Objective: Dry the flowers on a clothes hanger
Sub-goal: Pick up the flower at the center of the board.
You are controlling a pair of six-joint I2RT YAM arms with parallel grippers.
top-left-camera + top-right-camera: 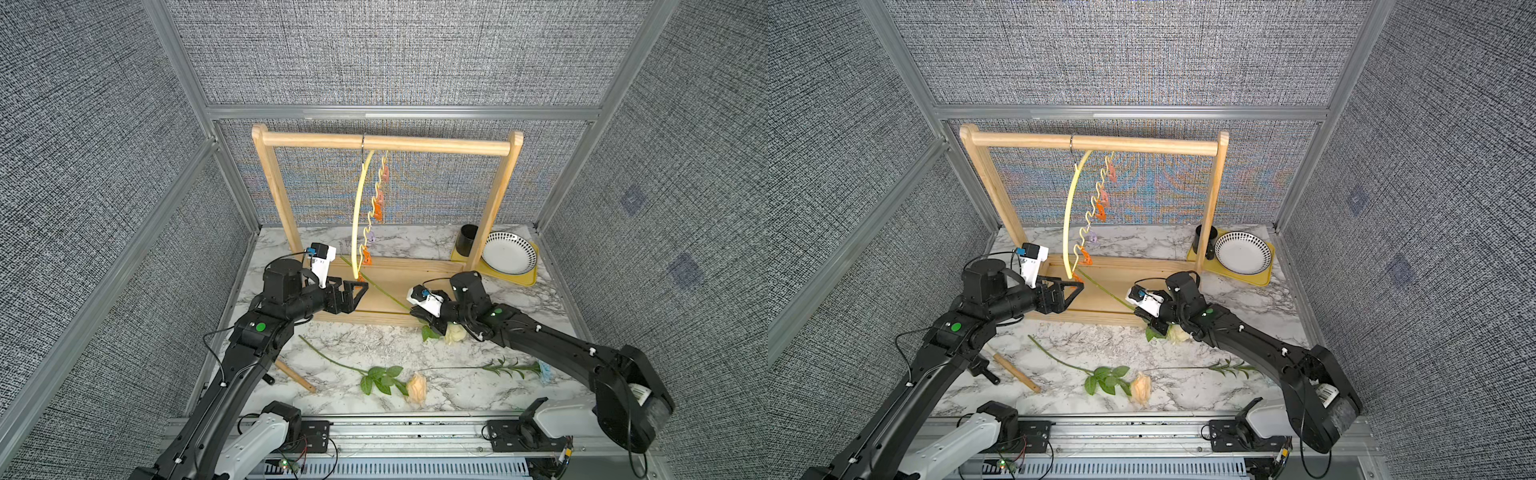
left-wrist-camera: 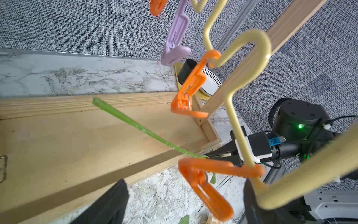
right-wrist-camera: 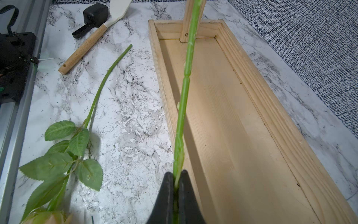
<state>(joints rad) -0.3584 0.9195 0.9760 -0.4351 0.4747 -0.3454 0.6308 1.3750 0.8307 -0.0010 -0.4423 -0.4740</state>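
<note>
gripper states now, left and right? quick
Left gripper: open, at the lowest small orange plastic clip, gripping nothing.
Right gripper: shut on the long green stem of the cream-white rose.

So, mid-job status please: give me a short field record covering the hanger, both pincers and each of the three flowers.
clothes hanger: hooked on the wooden rack top bar; no flower seen clipped
left pincer: open, at the lowest orange clip
right pincer: shut on the cream-white rose by its stem
cream-white rose stem: slants up past the lowest orange clip, free end beyond it
peach rose: lying on the table, unheld
blue bloom: lying on the table, unheld
</note>
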